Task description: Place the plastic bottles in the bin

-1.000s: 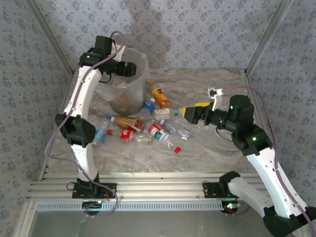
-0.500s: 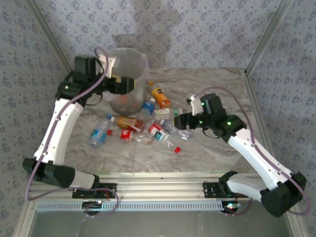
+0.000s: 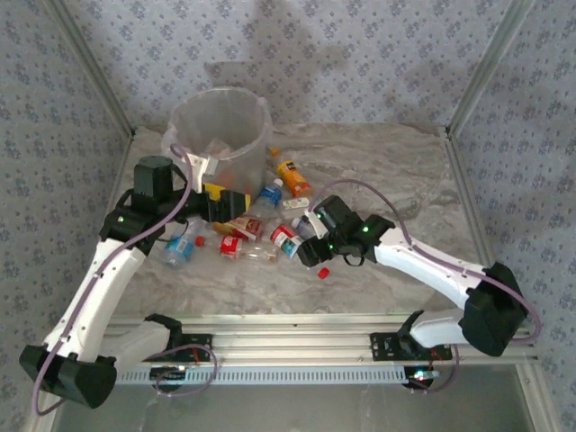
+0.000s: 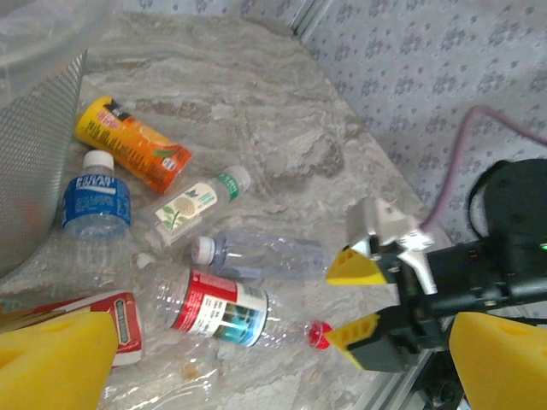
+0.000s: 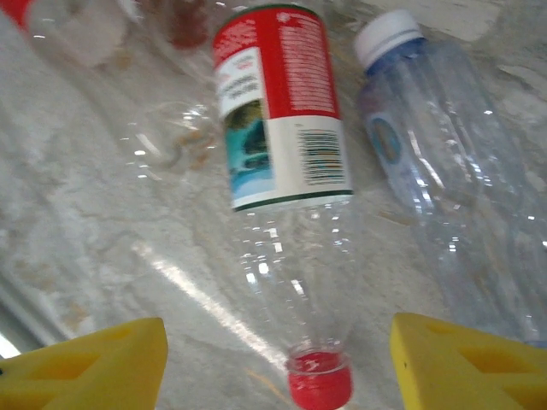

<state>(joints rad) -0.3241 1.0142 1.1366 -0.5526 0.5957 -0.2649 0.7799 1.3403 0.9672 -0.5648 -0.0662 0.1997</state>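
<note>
Centre frame, some nine bottles (image 3: 261,229) lie on the table (image 3: 405,180) below the upper-left bin (image 3: 193,121), most of the job left, w/ right gripper (image 5: 278,376) open astride a red-capped bottle (image 5: 282,128), left gripper (image 3: 236,200) open, empty.

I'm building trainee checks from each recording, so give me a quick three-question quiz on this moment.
1. True or false: the right gripper is shut on the red-and-white-labelled bottle.
2. What colour is that bottle's cap? A red, B blue, C green.
3. Fill in: the left gripper is ___ (open or shut).

Key: 1 false, because it is open, with a finger on either side of the neck. 2 A. 3 open.
</note>
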